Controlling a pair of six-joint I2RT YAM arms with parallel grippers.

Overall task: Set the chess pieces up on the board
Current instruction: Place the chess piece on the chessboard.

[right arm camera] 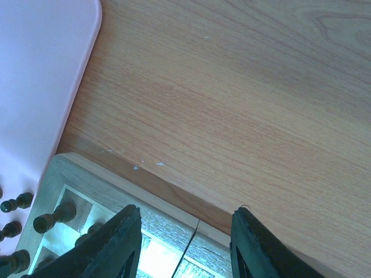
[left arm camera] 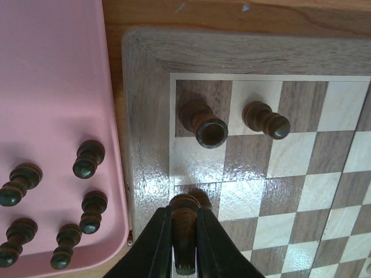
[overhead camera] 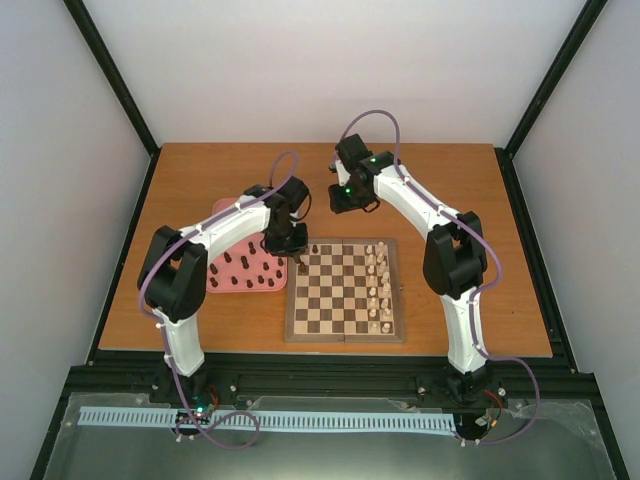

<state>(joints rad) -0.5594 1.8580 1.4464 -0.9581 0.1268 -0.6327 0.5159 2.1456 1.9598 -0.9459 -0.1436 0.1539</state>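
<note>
**Step in hand:** placing one dark piece; the set-up is judged early.

- Left gripper (left arm camera: 184,223): clenched on a dark brown chess piece (left arm camera: 184,204) with a rounded head, kind unclear. It is held over the board's (left arm camera: 145,116) outermost file on the tray side, a little along from the corner. Whether its base touches the square cannot be told.
- Dark rook (left arm camera: 204,123): upright on the board's corner square.
- Second dark piece (left arm camera: 265,120): upright on the square just beside it.
- Remaining dark pieces (left arm camera: 88,159): standing on the pink tray (left arm camera: 52,87) just beside the board.
- Cream pieces (overhead camera: 378,285): ranked along the board's opposite side.
- Right gripper (right arm camera: 185,231): jaws apart, grasping nothing, above the bare table beyond the board's far border.

**Next move calls for:** lowering the piece squarely onto its square, releasing, and lifting clear of the rook.
</note>
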